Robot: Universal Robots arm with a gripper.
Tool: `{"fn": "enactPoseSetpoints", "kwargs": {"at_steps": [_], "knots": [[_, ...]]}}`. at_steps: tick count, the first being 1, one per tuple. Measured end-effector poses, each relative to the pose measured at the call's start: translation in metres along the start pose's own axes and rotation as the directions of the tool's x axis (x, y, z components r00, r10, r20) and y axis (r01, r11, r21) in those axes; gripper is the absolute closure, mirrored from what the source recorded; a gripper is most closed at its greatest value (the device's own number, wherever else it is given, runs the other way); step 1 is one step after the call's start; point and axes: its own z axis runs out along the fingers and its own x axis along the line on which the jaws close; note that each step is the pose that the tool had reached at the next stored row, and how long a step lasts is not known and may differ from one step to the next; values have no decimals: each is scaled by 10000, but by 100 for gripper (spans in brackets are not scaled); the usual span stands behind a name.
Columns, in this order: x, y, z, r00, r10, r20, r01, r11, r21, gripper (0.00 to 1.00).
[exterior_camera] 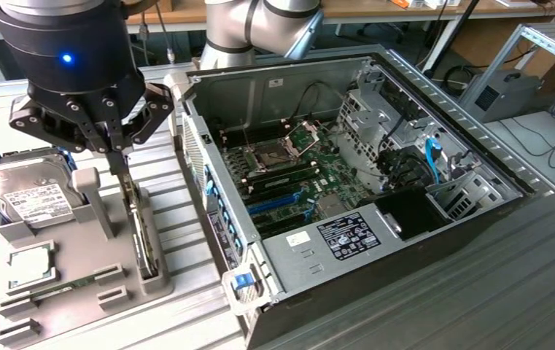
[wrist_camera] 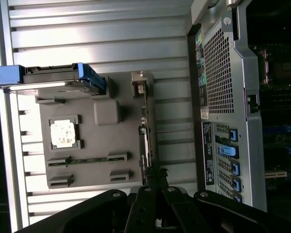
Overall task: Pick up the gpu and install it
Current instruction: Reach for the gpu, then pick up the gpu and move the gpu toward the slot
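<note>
- End effector hangs low over the grey holder, at the side of it that faces the case.
- Grip state: it is clamped shut. The tip sits at the card's upper edge, and whether the card is held is not resolved. Treat the grasp as unconfirmed.
- Gpu stands on edge in the holder's slot, directly beneath the end effector. It is not in the case.
- Key relation: the card's long axis starts under the end effector and runs away from it along the holder's edge. You are over one end of the card, not its middle.
- Wrist view agrees. The gpu shows as a thin line leading straight out from the end effector, with the card's plane in line with it.
- Case wall runs parallel to the card, just beyond it across a strip of ribbed desk.
- Hard drive sits on the end effector's other side, away from the case and well apart from the gpu.
- Judgement: installation not begun, card seated in the holder.
</note>
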Motion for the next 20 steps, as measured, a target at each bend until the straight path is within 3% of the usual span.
{"fn": "enactPoseSetpoints", "kwargs": {"at_steps": [4, 7, 20], "knots": [[3, -1, 0, 10000, 1, 0, -1, 10000, 1, 89], [63, -6, 0, 10000, 0, 1, 0, 10000, 0, 89], [63, -6, 0, 10000, 0, 1, 0, 10000, 0, 89]]}}
